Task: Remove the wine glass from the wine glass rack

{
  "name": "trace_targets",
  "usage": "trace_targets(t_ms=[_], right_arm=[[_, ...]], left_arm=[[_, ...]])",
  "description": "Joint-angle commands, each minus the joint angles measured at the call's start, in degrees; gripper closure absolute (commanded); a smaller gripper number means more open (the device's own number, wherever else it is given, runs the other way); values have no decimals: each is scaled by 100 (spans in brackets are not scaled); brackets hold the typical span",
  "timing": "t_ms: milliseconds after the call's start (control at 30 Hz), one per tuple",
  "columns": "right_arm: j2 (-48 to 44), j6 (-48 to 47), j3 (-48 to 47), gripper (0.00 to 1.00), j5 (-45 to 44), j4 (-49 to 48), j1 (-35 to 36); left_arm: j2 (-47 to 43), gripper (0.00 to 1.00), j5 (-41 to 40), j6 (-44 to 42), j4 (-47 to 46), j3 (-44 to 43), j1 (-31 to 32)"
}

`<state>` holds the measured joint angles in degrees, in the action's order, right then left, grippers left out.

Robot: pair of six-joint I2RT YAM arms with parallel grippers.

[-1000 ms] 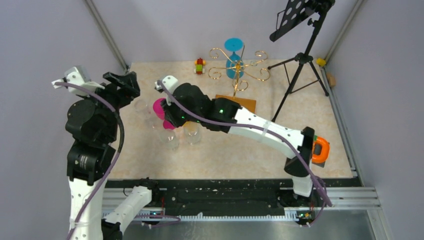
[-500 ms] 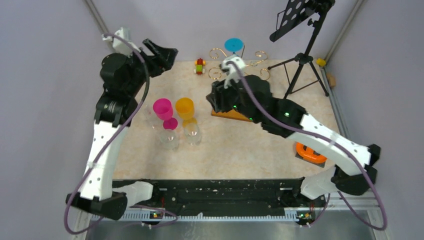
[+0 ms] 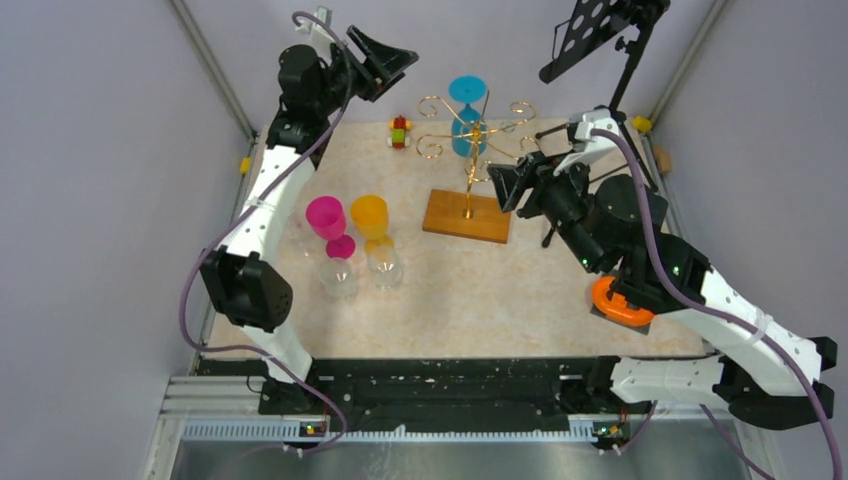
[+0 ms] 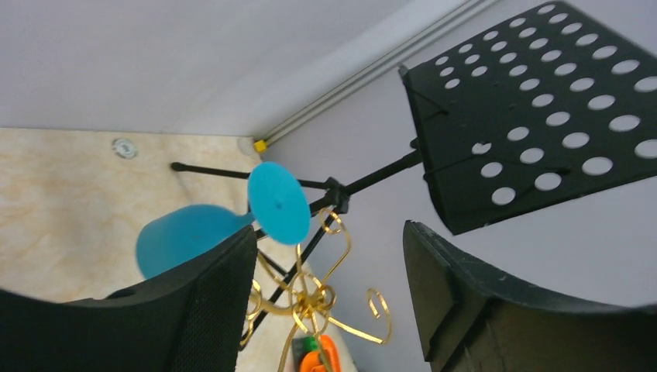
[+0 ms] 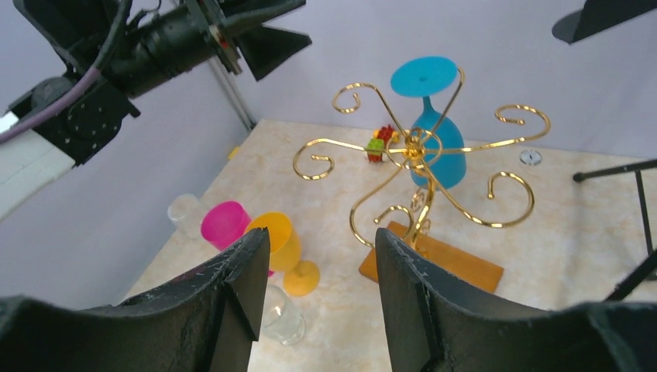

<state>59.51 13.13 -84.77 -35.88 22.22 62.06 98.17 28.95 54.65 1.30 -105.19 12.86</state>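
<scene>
We note the blue wine glass [image 3: 468, 90] hanging upside down on the wine glass rack [image 3: 466, 215] near the worktop's far edge; left gripper [image 4: 329, 232] raised nearby, released, empty; right gripper [image 5: 321, 236] also spread, holding nothing

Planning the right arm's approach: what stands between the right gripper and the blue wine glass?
Right wrist view: the wine glass rack, its scroll arms crossing before the wine glass.
</scene>
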Motion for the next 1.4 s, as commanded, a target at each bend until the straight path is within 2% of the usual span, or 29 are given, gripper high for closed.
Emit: trace_targets(t_ms=[0,133,267,500,733,933,1167,1367], right_arm=[[-182,42,175,46,-270,-145,-29],[-320,134,335,46,-332,-73,-32],[-468,230,499,46,-376,-38,-30],[-669,321,708,46,-429,51,-30],[-842,415,890,46,-438,14,-30],[-897,502,971,47,-473,41,-32],[-960,525,1053,47,-492,9,-32],[-997,549,1102,47,-500,-6,-33]], left_arm=[[458,33,324,1111,-1031,-643,160],[909,43,-167,806,-286,-1381,432],[1282,45,-1071,181,908,-2207,759],[1436,47,-2506,-418,1857,-2315,1419],[1432,51,-3293,-311,2138,-2266,1819],[916,55,-4113,185,1447,-1146,2029],[912,55,-4304,638,1446,-1016,2049],[823,54,-4275,631,1261,-866,2066]])
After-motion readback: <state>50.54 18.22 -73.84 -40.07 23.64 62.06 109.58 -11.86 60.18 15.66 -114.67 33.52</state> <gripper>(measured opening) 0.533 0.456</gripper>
